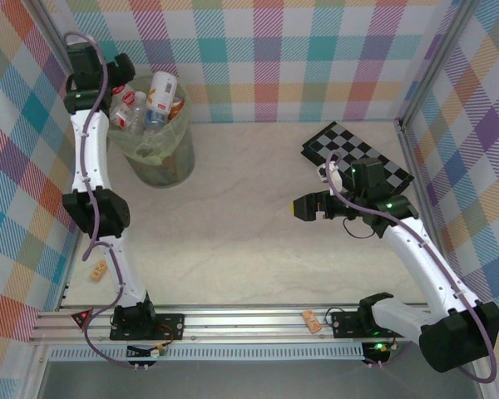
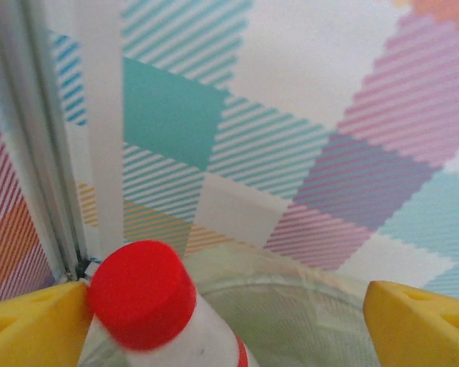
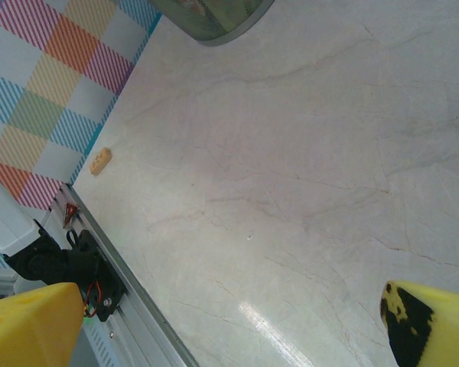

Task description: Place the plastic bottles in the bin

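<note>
1. Item: a clear plastic bottle with a red screw cap [image 2: 141,294] and a white label, at the lower left of the left wrist view. It looks light and thin-walled. Expect the body to dent under a hard squeeze and the smooth wall to slip. If you take hold of it, close across the body or the shoulder below the cap, not on the cap.
2. Fingers: the cap sits just beside, and apparently touching, the yellow finger [image 2: 30,325] in the lower left corner. The opposite finger at the lower right is well apart from it. Your left gripper [image 2: 226,325] is spread wide, with nothing clamped between its two pads.
3. Location: the bottle is over the mouth of the tall round translucent pale-green bin [image 2: 306,287], whose rim curves behind it. Whether it rests on the contents cannot be told. In the top view the bin [image 1: 162,166] stands at the upper left, heaped to the rim with other plastic bottles [image 1: 160,93].
4. Right gripper [image 3: 229,313]: the fingers are spread and empty over the pale marbled tabletop [image 3: 291,153]. In the top view it is right of centre, well apart from the bin.
5. Risk, as a judgement: the heap is high, so a bottle on top may roll off.
</note>
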Controlling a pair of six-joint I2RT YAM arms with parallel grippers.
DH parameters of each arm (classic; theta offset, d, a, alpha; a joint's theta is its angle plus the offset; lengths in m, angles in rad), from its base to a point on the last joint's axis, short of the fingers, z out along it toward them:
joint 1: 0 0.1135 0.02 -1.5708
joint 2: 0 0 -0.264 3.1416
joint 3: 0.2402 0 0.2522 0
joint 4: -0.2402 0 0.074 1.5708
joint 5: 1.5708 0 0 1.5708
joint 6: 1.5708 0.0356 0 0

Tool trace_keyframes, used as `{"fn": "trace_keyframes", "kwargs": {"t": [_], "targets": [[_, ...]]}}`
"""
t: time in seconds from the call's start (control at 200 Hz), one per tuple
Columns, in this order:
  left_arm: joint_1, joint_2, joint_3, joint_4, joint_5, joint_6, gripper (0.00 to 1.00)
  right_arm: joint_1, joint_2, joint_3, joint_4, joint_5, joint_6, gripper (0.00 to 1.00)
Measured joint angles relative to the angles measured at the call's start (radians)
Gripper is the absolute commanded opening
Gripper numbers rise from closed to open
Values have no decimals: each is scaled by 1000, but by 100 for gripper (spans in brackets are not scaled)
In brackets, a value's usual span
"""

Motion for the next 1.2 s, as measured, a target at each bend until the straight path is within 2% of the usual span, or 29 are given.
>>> {"fn": "trace_keyframes", "kwargs": {"t": [0.13, 0.24, 0.365, 0.565, 0.785, 1.2], "targets": [[45, -8, 16, 14, 16, -100, 80, 0, 2, -1, -1, 0, 0, 99], [61, -8, 16, 22, 16, -154, 70, 1, 2, -1, -1, 0, 0, 99], [63, -8, 16, 22, 8, -174, 55, 5, 2, -1, -4, 0, 0, 99], [63, 2, 25, 21, 9, -180, 41, 8, 2, -1, -8, 0, 0, 99], [68, 45, 31, -17, 11, -178, 34, 13, 2, -1, -16, 1, 0, 99], [68, -4, -97, 26, 30, -172, 34, 20, 3, -1, -15, 1, 0, 99]]}}
